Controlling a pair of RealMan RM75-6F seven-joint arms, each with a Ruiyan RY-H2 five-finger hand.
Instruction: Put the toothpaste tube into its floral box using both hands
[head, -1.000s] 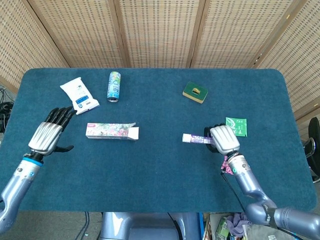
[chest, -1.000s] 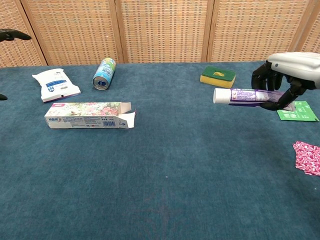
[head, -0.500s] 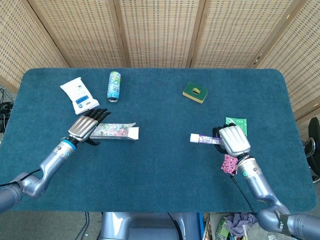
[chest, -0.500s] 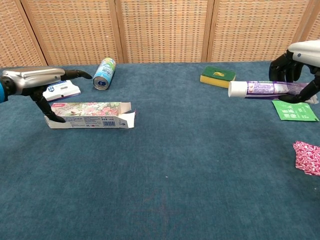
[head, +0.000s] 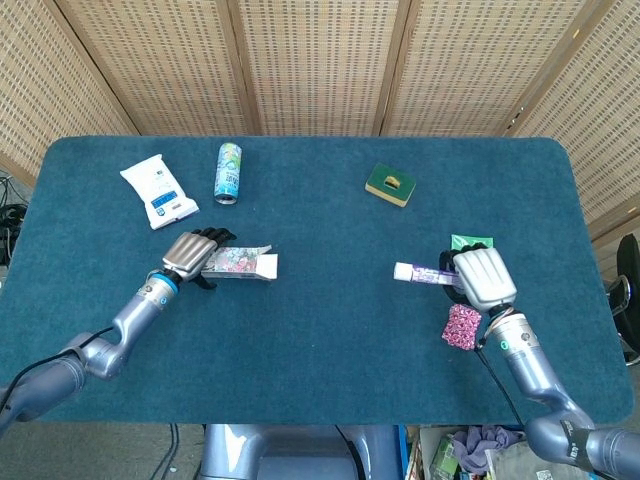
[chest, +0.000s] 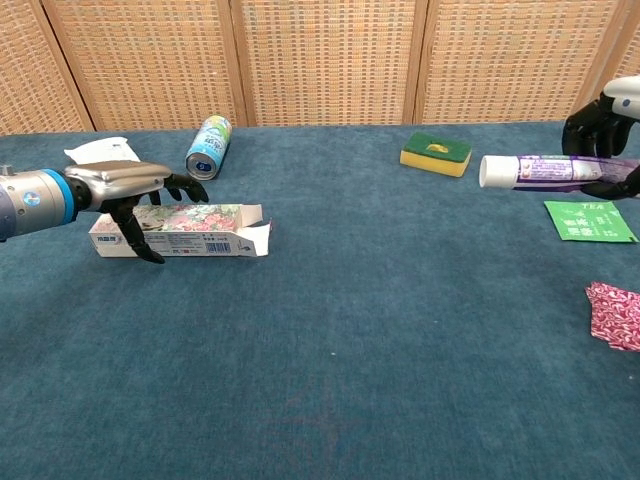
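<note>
The floral box (head: 243, 263) (chest: 190, 231) lies flat on the blue table, its open flap end (chest: 258, 238) pointing right. My left hand (head: 191, 255) (chest: 122, 184) straddles the box's left end, with the thumb down its front face and the fingers curled over the far side. At the right, my right hand (head: 484, 278) (chest: 606, 138) holds the purple-and-white toothpaste tube (head: 423, 271) (chest: 548, 171) level above the table, white cap end pointing left towards the box. The chest view cuts off part of that hand.
A wipes pack (head: 158, 190) and a lying can (head: 229, 172) (chest: 208, 147) sit behind the box. A yellow-green sponge (head: 390, 185) (chest: 436, 153) lies at the back right. A green tea sachet (chest: 588, 220) and a pink patterned packet (head: 462, 327) (chest: 615, 315) lie near my right hand.
My left hand swept in from the far left and settled over the box's left end, fingers curling. My right hand has carried the tube rightwards and slightly higher.
</note>
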